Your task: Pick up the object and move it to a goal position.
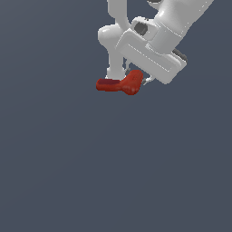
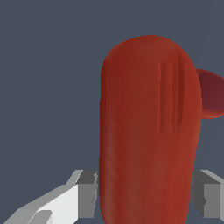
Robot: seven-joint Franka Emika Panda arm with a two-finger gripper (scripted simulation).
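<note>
clearly between both fingers of the white gripper: the red-orange object, pads beside either flank of its body in the wrist view. under the hand in the exterior view, darker handle pointing toward that view's left, dark grey ground behind.

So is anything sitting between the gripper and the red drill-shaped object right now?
No. In the wrist view the object sits directly between the gripper fingers, one finger beside each side. Nothing else shows around it in the exterior view; no goal marker is visible.
</note>
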